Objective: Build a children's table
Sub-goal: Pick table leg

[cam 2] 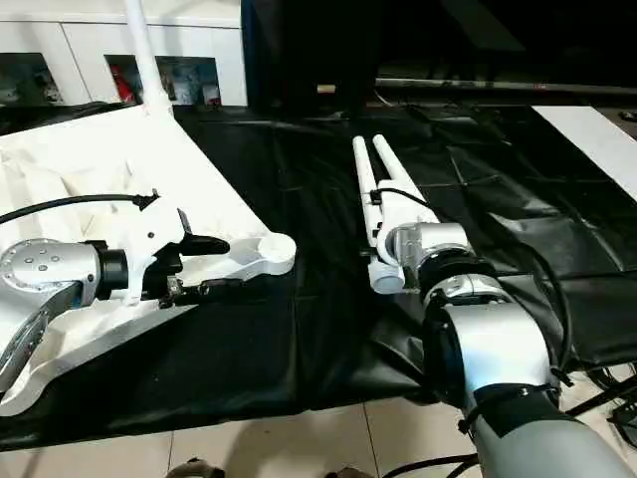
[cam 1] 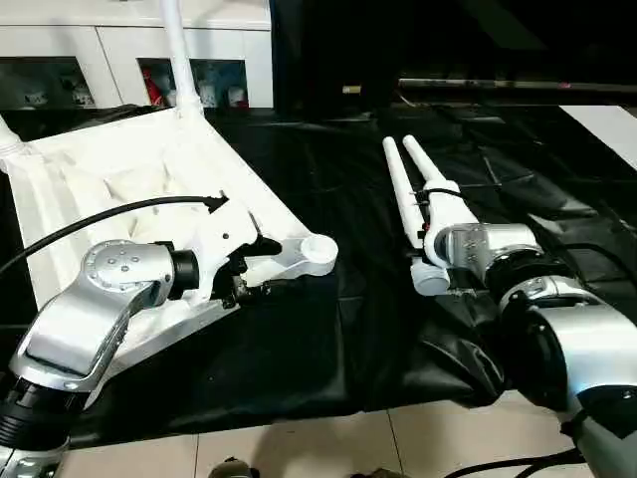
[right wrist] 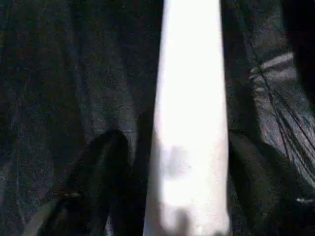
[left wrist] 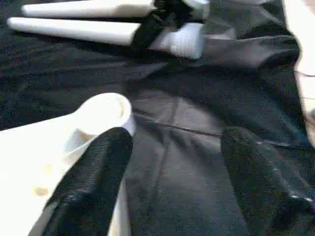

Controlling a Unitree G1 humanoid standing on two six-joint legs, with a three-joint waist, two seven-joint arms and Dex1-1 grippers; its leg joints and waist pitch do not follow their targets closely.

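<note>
Count: one white ribbed table top [cam 1: 129, 189], upside down on the black-covered tabletop [cam 1: 328, 329]. Two legs stand upright in its far sockets: one [cam 1: 179, 50] at the far corner, another [cam 1: 5, 139] at the left edge. Two loose legs [cam 1: 398, 189] lie side by side, a gap between them, on the black sheet.

Left jaws [left wrist: 172, 162] open, with the near round corner socket [left wrist: 106, 110] just beside one finger [left wrist: 93, 177]; not gripping it.

Right jaws [right wrist: 189, 182] straddle one loose leg [right wrist: 189, 123], black fingers on either side of it; can't tell whether they clamp it. The second loose leg [cam 1: 423, 169] lies alongside, not touching.

Legs: smooth tapered plastic tubes. Sheet: creased, glossy black.
</note>
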